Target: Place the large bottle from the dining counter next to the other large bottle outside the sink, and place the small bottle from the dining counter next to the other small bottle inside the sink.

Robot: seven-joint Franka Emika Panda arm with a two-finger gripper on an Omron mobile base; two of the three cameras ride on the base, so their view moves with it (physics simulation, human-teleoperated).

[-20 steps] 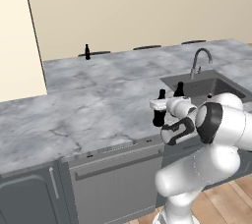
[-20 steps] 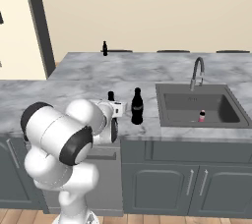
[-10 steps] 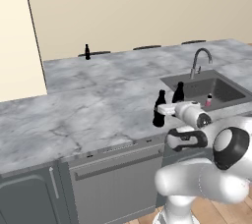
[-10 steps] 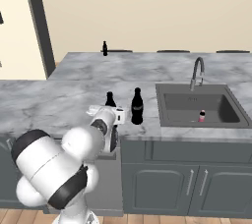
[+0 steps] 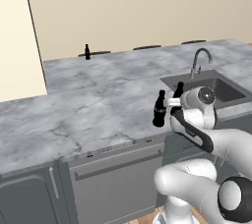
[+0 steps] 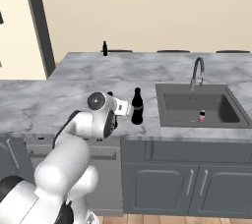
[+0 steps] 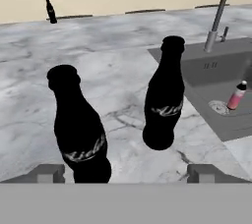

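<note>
- The two-finger gripper (image 7: pixel 125 173) is spread wide, grasping nothing; a tall black glass bottle (image 7: pixel 80 128) stands just beyond its tips.
- A second black bottle (image 7: pixel 165 102) stands upright near it, on the marble counter beside the dark recessed sink (image 7: pixel 224 78).
- A small pink bottle (image 7: pixel 236 95) stands inside the basin.
- Judgement: the withdrawal is best made straight back, so neither bottle is toppled.
- The small dark bottle (image 7: pixel 50 11) on the far dining counter (image 7: pixel 113 21) is taken to be next.

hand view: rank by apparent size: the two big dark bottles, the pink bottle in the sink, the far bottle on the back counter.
1-2. left dark bottle and right dark bottle: look alike in build; the left is nearer the camera, so I won't rank them.
3. pink bottle, in the sink.
4. far bottle, smallest, but also farthest away.
</note>
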